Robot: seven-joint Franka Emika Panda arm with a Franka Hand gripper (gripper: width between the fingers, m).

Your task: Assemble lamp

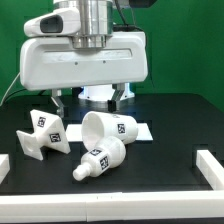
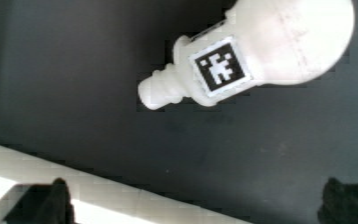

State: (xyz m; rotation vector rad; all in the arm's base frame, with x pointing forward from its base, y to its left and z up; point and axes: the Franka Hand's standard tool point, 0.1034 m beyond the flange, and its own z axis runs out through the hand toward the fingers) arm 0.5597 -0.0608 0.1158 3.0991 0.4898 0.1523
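The lamp's three white tagged parts lie loose on the black table. The blocky base (image 1: 42, 135) is at the exterior view's left. The tapered shade (image 1: 108, 127) lies on its side in the middle. The bulb (image 1: 99, 161) lies on its side in front of the shade, and it also shows in the wrist view (image 2: 247, 55), neck and tag visible. My gripper (image 1: 91, 98) hangs above the table in front of the parts, touching none. In the wrist view the gripper (image 2: 190, 205) is open wide and empty, with dark fingertips (image 2: 34, 202) at the frame's edge.
The marker board (image 1: 141, 131) lies flat under and beside the shade. White rails sit at the table's front left (image 1: 3, 166) and front right (image 1: 209, 167). A pale strip (image 2: 60, 180) crosses the wrist view near one fingertip. A green wall stands behind.
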